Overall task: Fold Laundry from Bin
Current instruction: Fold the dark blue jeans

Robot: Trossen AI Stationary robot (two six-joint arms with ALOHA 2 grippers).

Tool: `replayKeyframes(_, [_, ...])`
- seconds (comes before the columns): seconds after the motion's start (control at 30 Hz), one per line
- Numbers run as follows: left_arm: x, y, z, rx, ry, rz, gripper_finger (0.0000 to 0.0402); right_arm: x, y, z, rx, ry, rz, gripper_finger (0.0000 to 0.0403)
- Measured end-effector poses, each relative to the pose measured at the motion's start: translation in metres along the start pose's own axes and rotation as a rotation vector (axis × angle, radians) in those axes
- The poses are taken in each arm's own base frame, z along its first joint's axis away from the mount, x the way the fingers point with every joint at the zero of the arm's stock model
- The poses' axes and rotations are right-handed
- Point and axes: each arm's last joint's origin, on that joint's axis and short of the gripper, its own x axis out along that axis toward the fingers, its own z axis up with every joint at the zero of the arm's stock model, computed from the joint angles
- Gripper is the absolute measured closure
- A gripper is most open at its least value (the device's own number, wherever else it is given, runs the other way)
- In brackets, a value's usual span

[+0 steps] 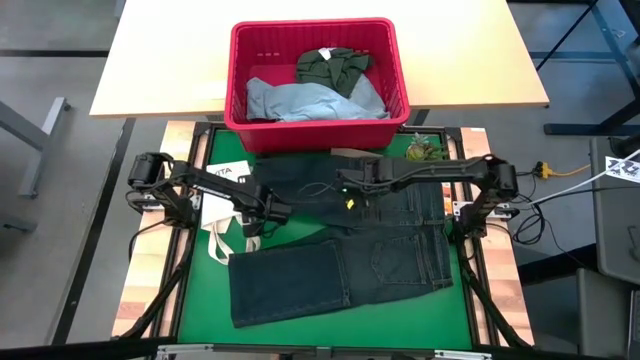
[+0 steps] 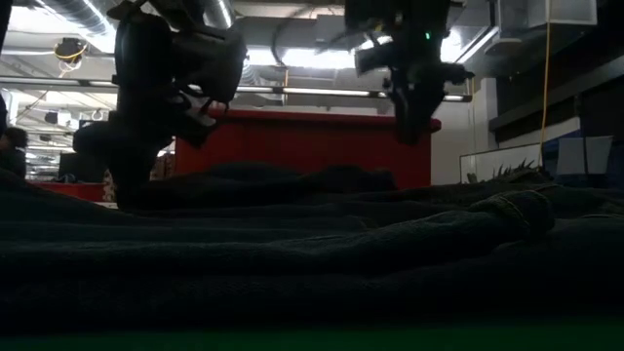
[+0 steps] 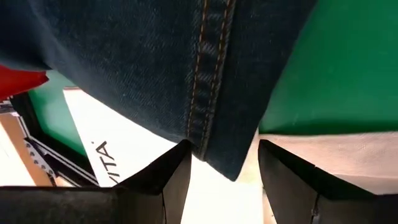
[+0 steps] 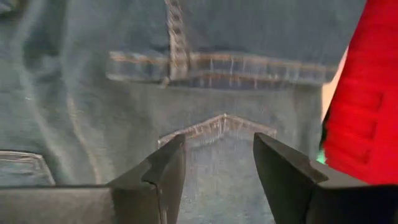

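You look straight down on the table; low, level across the dark jeans (image 2: pixel 322 244); both wrists sit close above that denim.

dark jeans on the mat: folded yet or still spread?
Partly folded. The dark navy jeans lie flat on the green mat, both legs doubled back; no compact stack yet.

dark navy jeans (image 1: pixel 340 265) with orange-tan stitching on a bright green mat (image 1: pixel 200 290), red bin (image 1: pixel 318 125) holding a light blue piece (image 1: pixel 310 100) and an olive-green one (image 1: pixel 333 64), white tote bag (image 1: pixel 222 212) with black lettering, pale wood desk (image 1: pixel 160 60)
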Motion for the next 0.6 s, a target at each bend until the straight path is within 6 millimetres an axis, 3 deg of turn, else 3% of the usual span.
replayKeyframes(0.17, [-0.010,0.002,-0.004,-0.065,-0.085,0.055,0.0224,0.013,0.002,-0.016,0.025,-0.053,0.000,0.0217])
replayKeyframes(0.37, [-0.014,0.005,-0.005,-0.170,-0.126,0.072,0.0224,0.009,0.004,-0.032,0.039,-0.109,0.006,0.0217])
replayKeyframes(0.6, [-0.013,0.003,-0.004,-0.175,-0.113,0.028,0.0224,0.006,0.004,-0.030,0.055,-0.164,0.013,0.0217])
